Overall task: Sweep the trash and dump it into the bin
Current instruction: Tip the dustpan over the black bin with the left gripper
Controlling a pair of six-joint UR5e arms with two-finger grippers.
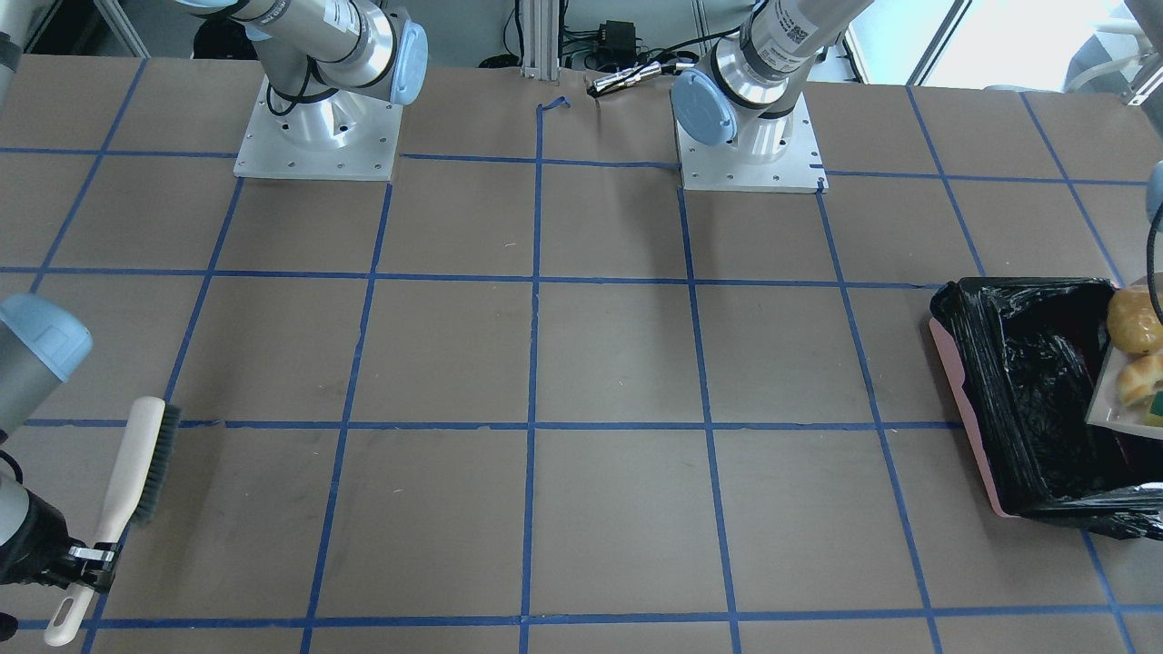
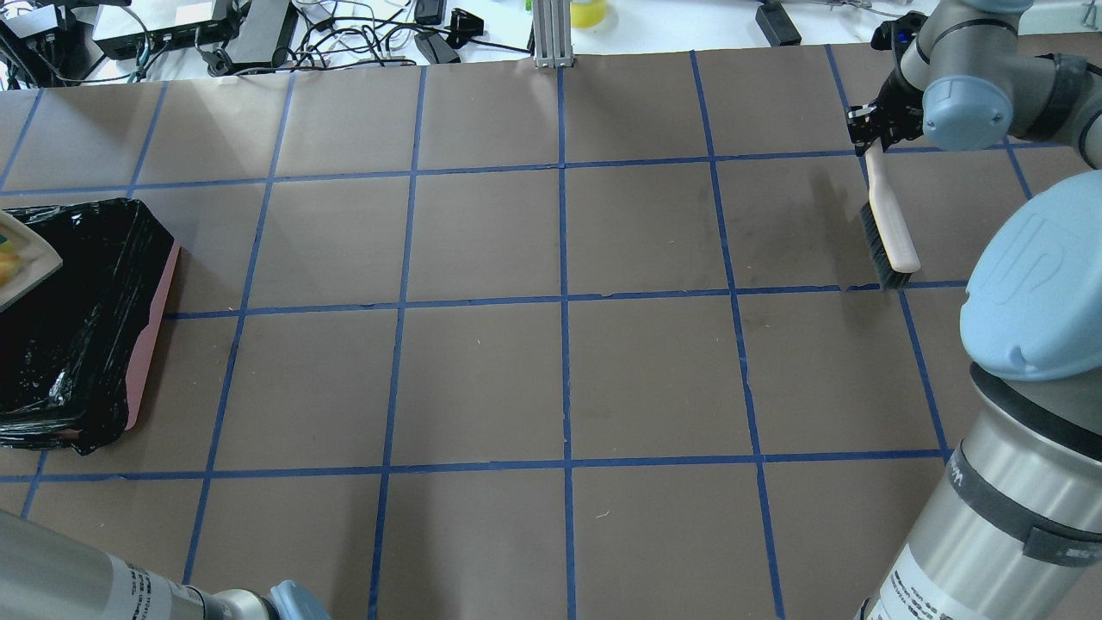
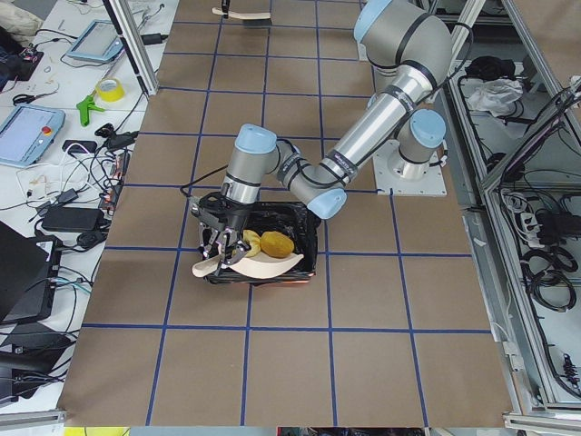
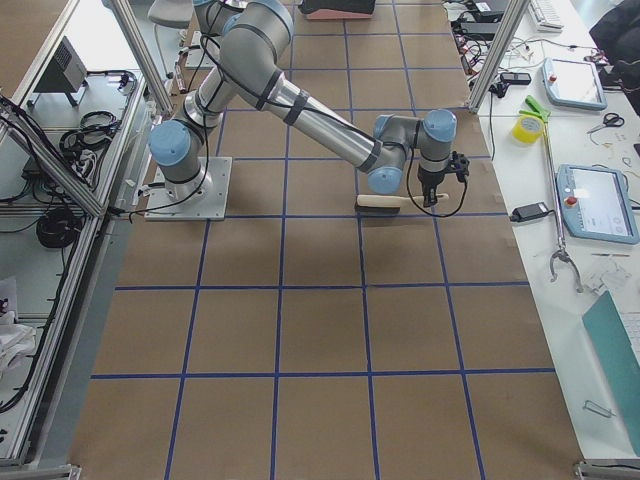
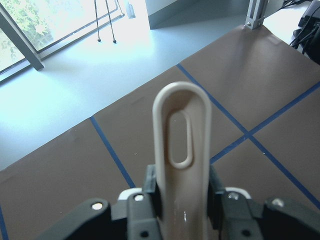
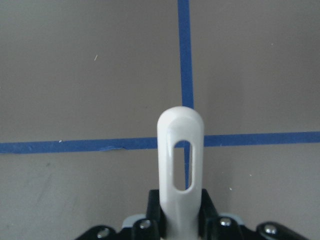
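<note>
Sweep looks done: roll (image 1: 1134,320), croissant (image 1: 1142,378) and sponge (image 1: 1156,404) sit on the dustpan (image 1: 1105,400) above the bin (image 1: 976,438), frame's right edge; dump not yet done. Left gripper (image 5: 182,192) is clamped on the dustpan handle, right gripper (image 6: 180,212) on the brush (image 1: 144,474).

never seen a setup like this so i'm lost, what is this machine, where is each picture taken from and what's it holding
These are two robot arms bolted to a brown table marked with blue tape. Four pictures come from fixed cameras: one facing the robot, one behind and above it, one at each table end. The last two come from cameras on the wrists. The right gripper is shut on the handle of a brush. The left gripper is shut on a beige dustpan held over the bin, a pink box lined with a black bag. On the dustpan lie a bread roll, a croissant and a sponge piece.
</note>
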